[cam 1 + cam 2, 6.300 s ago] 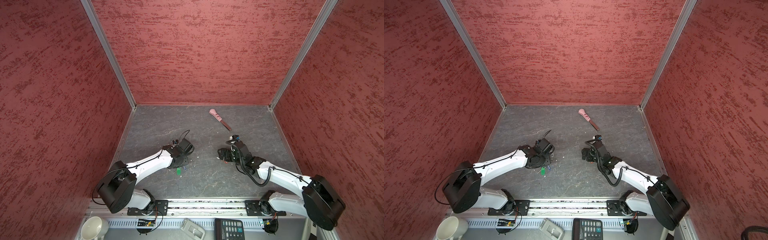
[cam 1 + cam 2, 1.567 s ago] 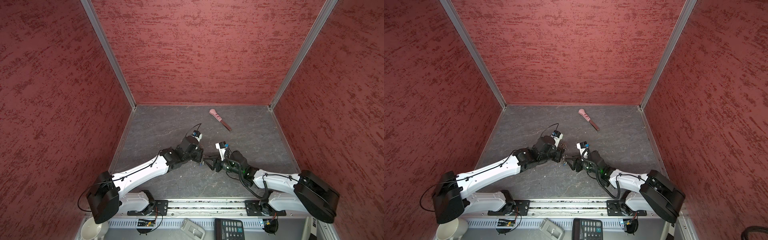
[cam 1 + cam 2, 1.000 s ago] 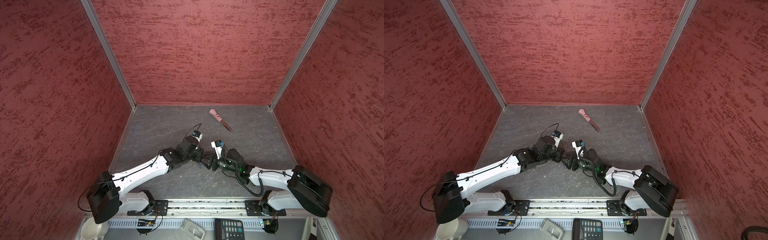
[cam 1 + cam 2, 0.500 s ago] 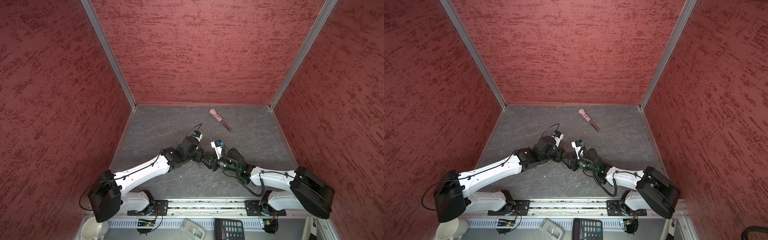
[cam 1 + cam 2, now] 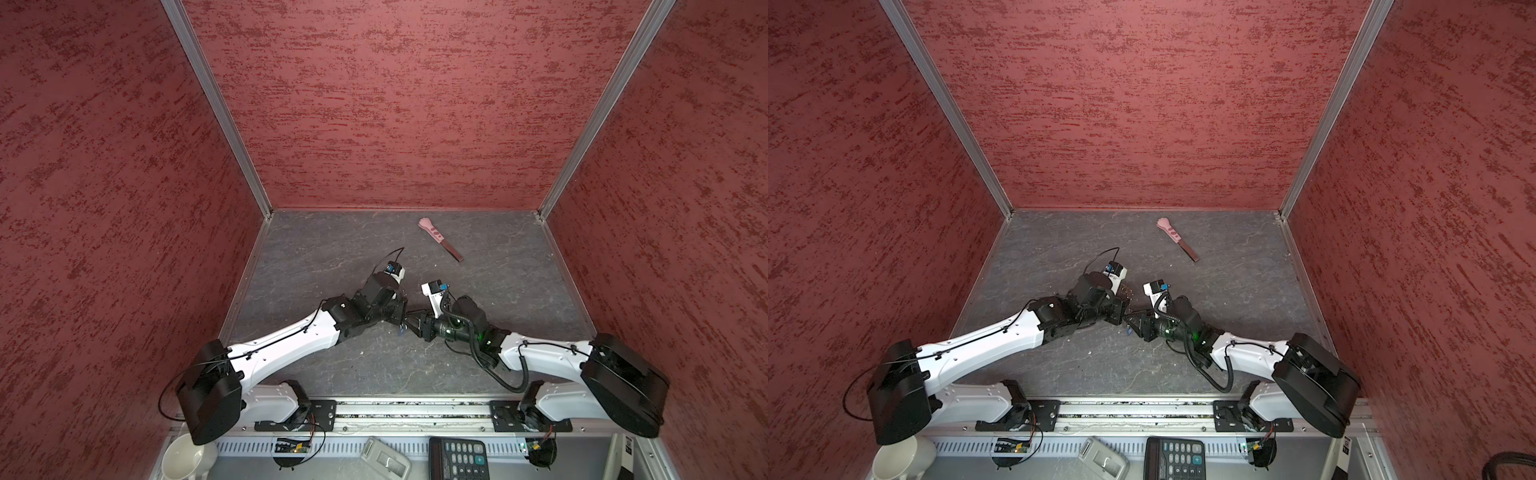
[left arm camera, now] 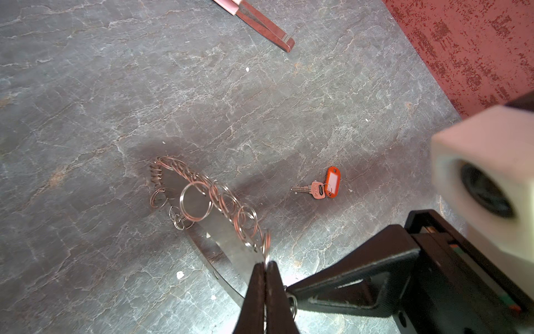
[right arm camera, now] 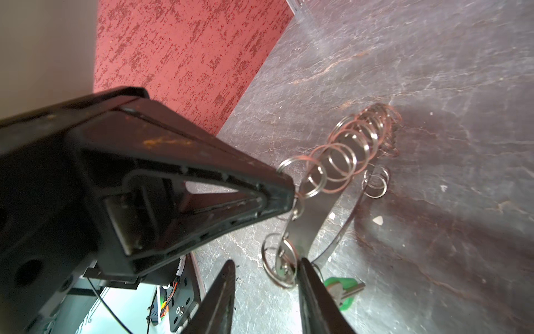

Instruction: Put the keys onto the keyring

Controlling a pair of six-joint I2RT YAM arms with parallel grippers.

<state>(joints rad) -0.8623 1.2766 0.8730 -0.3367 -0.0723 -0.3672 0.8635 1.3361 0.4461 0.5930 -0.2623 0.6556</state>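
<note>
My left fingers (image 6: pixel 265 271) point in from the left and my right fingers (image 5: pixel 417 324) from the right, tip to tip over the middle of the grey stone-patterned table (image 5: pixel 332 257). The silver chain-link keyring with its silver metal strap (image 6: pixel 219 202) hangs from my left fingers, its far end resting on the table behind them; one ring sits between my right fingers. The small key with the red plastic tag (image 6: pixel 326 185) lies on the table apart from the chain; the key with the green tag (image 7: pixel 342 289) hangs in the air just beside my right fingers. The pink-handled tool with a dark flat blade (image 5: pixel 439 239) lies well behind, right of centre, near the back wall.
</note>
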